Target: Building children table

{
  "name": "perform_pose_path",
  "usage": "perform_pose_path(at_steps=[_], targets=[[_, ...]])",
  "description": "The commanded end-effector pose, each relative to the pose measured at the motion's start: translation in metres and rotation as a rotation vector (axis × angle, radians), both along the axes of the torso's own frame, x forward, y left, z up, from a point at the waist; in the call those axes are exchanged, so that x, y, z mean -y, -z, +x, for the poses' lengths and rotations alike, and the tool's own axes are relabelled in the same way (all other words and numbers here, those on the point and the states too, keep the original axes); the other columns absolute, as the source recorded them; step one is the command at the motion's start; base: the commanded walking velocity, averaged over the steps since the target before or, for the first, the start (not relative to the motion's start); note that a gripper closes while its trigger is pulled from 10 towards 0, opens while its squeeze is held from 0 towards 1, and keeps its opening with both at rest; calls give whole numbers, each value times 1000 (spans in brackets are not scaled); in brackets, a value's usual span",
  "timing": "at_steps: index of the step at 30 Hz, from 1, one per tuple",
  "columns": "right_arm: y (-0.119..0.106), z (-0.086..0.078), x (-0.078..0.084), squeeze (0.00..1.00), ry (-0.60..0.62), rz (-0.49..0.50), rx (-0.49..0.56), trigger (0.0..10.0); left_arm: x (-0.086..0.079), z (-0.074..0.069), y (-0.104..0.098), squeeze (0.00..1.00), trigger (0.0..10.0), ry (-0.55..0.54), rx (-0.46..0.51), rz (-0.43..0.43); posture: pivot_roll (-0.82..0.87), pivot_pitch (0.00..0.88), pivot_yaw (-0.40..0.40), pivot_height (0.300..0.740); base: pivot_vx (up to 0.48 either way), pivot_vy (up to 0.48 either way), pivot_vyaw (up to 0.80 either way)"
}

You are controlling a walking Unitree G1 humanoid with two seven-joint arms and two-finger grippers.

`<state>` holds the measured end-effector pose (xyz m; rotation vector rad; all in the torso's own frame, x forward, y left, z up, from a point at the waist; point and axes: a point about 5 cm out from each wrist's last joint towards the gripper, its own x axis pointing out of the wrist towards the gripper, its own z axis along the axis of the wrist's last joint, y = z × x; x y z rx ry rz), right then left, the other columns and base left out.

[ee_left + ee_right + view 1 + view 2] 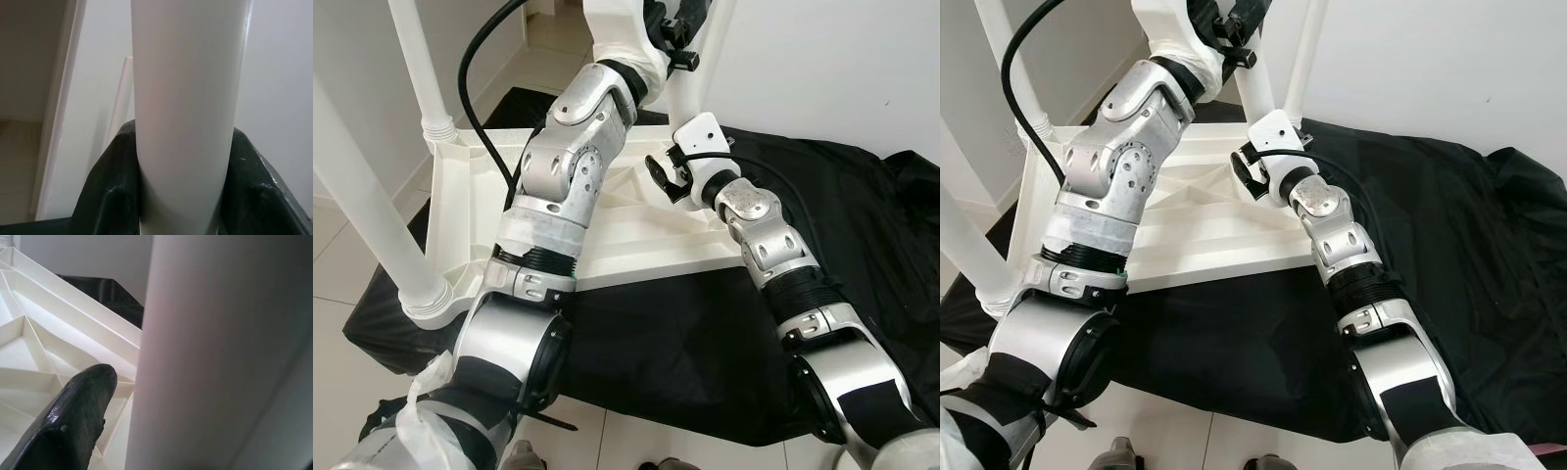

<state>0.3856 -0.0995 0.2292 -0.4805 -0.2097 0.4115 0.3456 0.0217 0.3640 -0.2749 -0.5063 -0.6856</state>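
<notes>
Left gripper [183, 196] is clamped on a white table leg [186, 98]; in its wrist view the two black fingers [115, 186] press against either side of the round tube, which passes straight between them. From the head cameras the left arm [563, 157] reaches up and forward over the table to that leg [685, 98] at the near right corner, though the grip itself sits at the top edge of the picture, partly cut off.

Right gripper [668, 176] is held low against the same leg, just above the table frame. Its black fingers are spread a little — one finger [78, 416] lies beside the tube [220, 352] in its wrist view, but whether it touches the tube I cannot tell.

Table [636, 245]: white plastic, lying upside down, its ribbed underside facing up. It rests on a black sheet [705, 343] spread over pale floor tiles [342, 264]. Two more legs stand upright in their sockets on the robot's left side — one at the near corner [372, 215], one at the far corner [416, 64]. A black cable [475, 108] loops across the far left part of the frame. A white wall [822, 69] stands behind.
</notes>
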Motion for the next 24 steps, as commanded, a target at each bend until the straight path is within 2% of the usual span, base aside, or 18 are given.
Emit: perform_pose_path(at_steps=[1,2,3,4,11,17,18,19,20,21,24], targets=[[0,2,-1,0,6,-7,4,6627,12,-8,-6,0,10000,52,27,10,3,0,-106,740,0,0,0],[0,2,-1,0,6,-6,4,3451,12,-9,-7,0,10000,52,27,9,3,0,-106,740,0,0,0],[0,2,-1,0,6,-6,4,3451,12,-9,-7,0,10000,52,27,9,3,0,-106,740,0,0,0],[2,2,0,0,7,-5,0,157,12,-9,-7,0,10000,53,27,8,0,0,-102,740,0,0,0],[9,0,2,0,12,-40,-2,0,14,-10,-7,0,10000,60,26,14,-2,0,-102,740,0,0,0],[6,2,5,0,45,17,0,0,18,-12,-8,0,10000,70,33,35,-2,0,-97,740,0,0,0],[7,3,6,0,71,53,-11,3922,19,-13,-7,0,10000,77,38,38,-2,0,-97,740,0,0,0],[6,3,7,0,101,78,-18,10000,20,-14,-7,20,10000,85,35,36,-2,0,-96,740,0,0,0],[6,4,7,0,121,93,-23,10000,21,-14,-7,20,10000,90,33,34,-2,0,-92,740,0,0,0],[6,5,7,0,139,111,-28,10000,22,-15,-7,1000,10000,103,35,34,-3,0,-89,740,0,0,0],[6,5,8,0,158,147,-37,10000,22,-15,-8,1000,10000,115,45,43,-3,0,-87,740,0,0,0]])
